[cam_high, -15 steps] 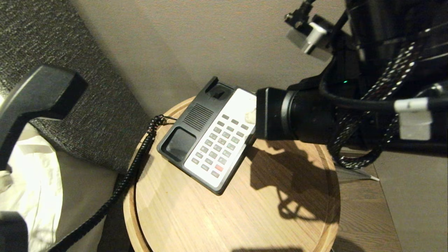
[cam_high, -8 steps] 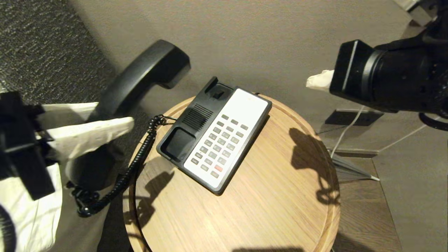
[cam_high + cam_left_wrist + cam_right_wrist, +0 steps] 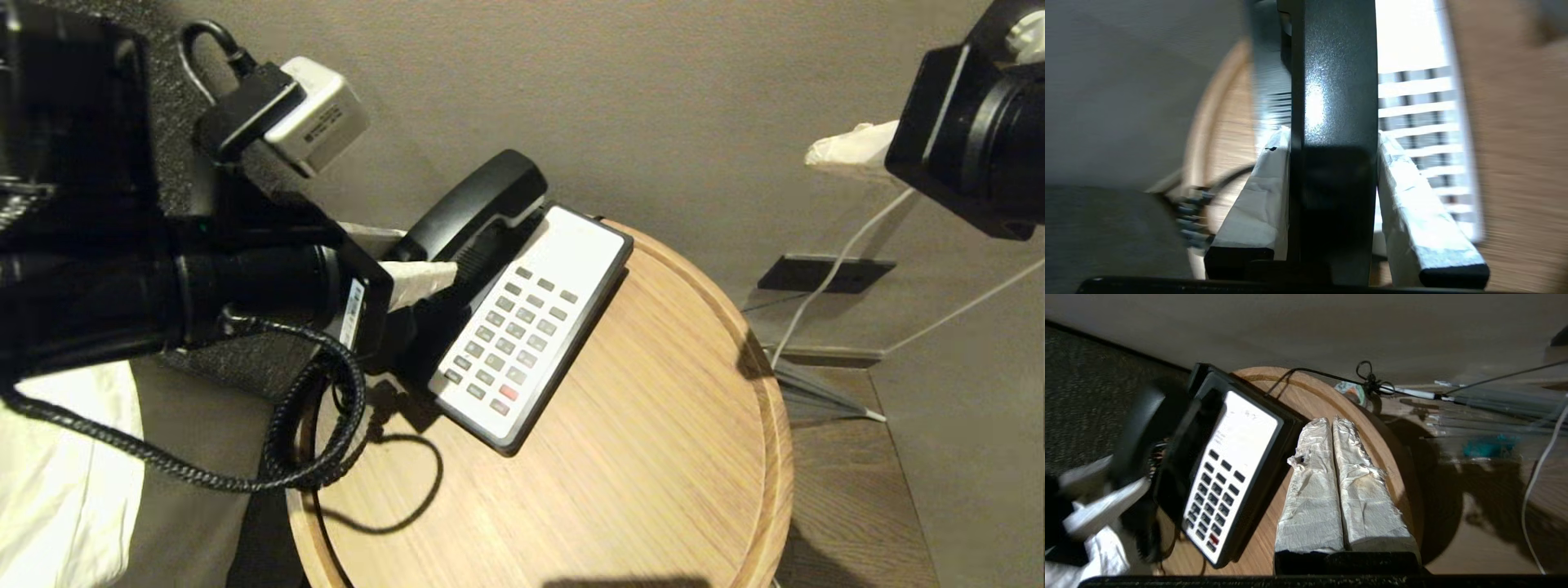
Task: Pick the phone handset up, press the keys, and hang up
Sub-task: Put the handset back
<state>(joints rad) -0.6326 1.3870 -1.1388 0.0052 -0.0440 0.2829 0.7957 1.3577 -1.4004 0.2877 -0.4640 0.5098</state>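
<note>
The glossy black phone handset (image 3: 478, 204) lies along the left, cradle side of the black-and-white phone base (image 3: 575, 245); I cannot tell whether it rests in the cradle. My left gripper (image 3: 424, 260) is shut on its middle. In the left wrist view the white-wrapped fingers (image 3: 1261, 192) press both sides of the handset (image 3: 1335, 94). The keys (image 3: 514, 335), dark grey with one red, are uncovered on the white faceplate. My right gripper (image 3: 849, 147) hangs at the upper right, off the phone. Its wrist view shows that gripper (image 3: 1333, 424) shut and empty, beside the keys (image 3: 1214, 490).
The phone stands on a round wooden table (image 3: 653, 457) with a raised rim, against a beige wall. The coiled cord (image 3: 287, 416) drops off the table's left edge, where white bedding (image 3: 65, 490) lies. White cables (image 3: 833, 261) and a wall socket (image 3: 824, 273) are at the right.
My left arm has swung the handset from out over the bedding at the left to the base's cradle side. My right arm has pulled back from the keys to the upper right.
</note>
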